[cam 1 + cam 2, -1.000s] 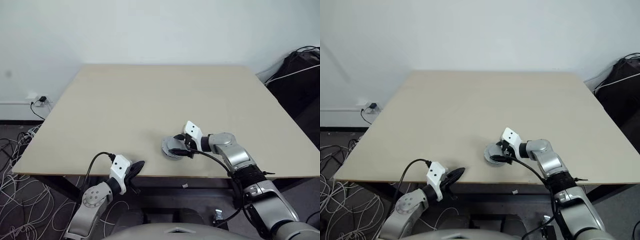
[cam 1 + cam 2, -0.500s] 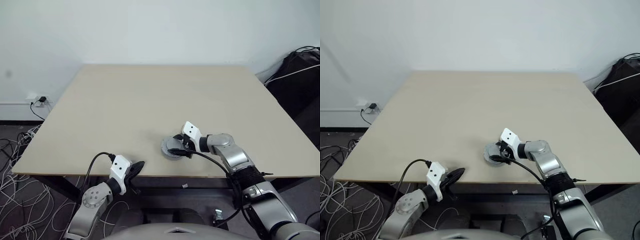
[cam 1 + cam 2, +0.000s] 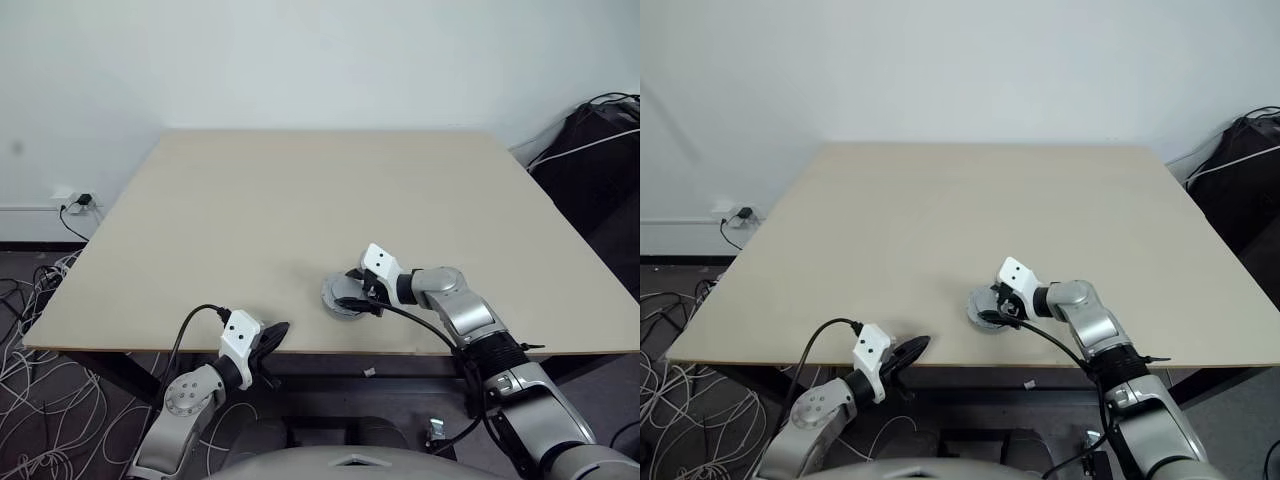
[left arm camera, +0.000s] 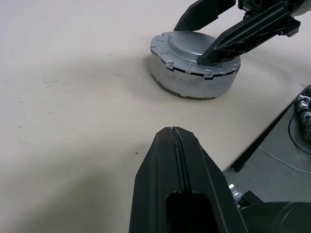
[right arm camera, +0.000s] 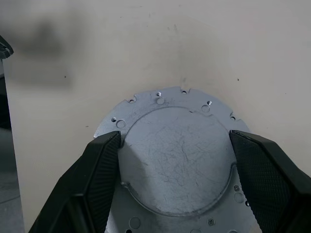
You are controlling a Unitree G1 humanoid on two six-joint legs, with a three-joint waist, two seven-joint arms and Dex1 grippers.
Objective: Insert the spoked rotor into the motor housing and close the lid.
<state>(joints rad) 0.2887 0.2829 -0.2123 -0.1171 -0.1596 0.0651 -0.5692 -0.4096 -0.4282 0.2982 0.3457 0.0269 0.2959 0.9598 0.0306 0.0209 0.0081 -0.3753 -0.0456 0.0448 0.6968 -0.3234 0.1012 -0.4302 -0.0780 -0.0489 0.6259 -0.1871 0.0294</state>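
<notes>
The lid (image 4: 194, 51) lies flat on top of the housing (image 4: 192, 82), a round silver drum standing on the table (image 3: 300, 200) near the table's front edge. The rotor is hidden; by judgement it already sits inside.

The right gripper (image 5: 172, 160) reaches over the lid from the housing's right. Its fingers (image 5: 99, 165) are spread wide, one on each side of the lid's raised centre disc and low over the flange. They most likely grip the metal. Being round, the lid has no long axis to align with.

The left gripper (image 4: 177, 160) is pressed together, holds nothing, and sits at the front table edge, well to the housing's left.

Judgement: the right arm is nearer by far. Any seating press falls to it, straight down on the lid.
</notes>
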